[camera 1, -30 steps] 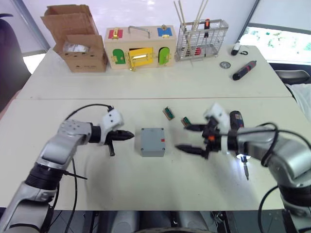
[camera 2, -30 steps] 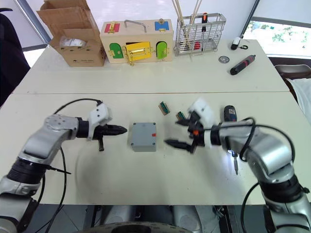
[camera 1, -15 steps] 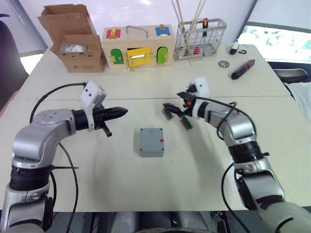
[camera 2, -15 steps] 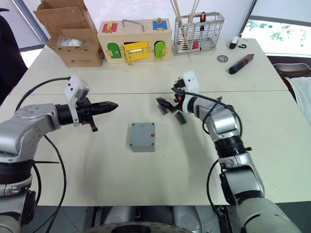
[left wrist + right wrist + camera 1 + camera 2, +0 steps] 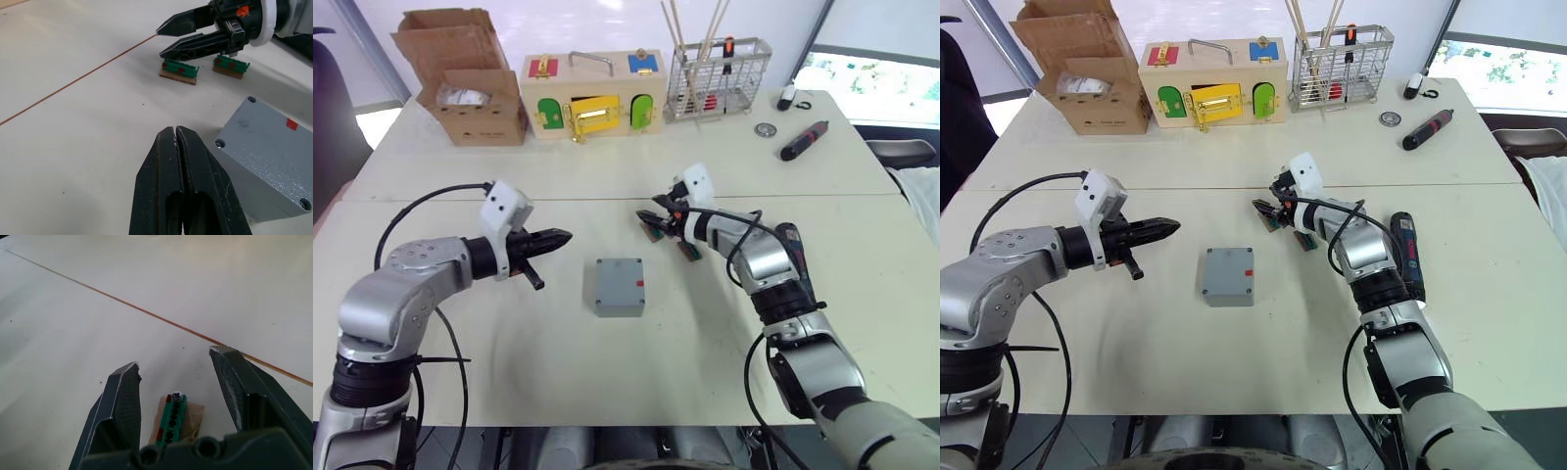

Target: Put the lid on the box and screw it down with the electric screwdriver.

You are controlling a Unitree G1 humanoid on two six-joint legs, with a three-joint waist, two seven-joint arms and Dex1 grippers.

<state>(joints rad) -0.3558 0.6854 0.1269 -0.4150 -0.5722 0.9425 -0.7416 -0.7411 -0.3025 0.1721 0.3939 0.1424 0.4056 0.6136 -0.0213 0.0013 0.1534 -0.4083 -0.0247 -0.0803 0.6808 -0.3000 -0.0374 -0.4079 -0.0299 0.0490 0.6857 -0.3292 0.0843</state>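
Observation:
The grey box (image 5: 619, 286) sits mid-table, with a red mark and corner screw holes on its upper face (image 5: 266, 147); I cannot tell whether that face is the lid. My left gripper (image 5: 560, 237) hovers shut just left of the box, fingertips (image 5: 175, 131) pressed together and holding nothing. My right gripper (image 5: 649, 208) stands open beyond the box, over a small green terminal block (image 5: 172, 423). The black electric screwdriver (image 5: 794, 252) lies on the table to the right, partly hidden by my right forearm.
A second green block (image 5: 689, 248) lies beside the first. Along the far edge stand a cardboard carton (image 5: 470, 83), a wooden latch box (image 5: 592, 93) and a wire basket (image 5: 718, 78). A small black-and-red screwdriver (image 5: 805, 140) lies at the far right.
My right gripper has swung from beside the box's right side out to the green blocks and has partly closed. My left gripper has pulled slightly away from the box, still shut.

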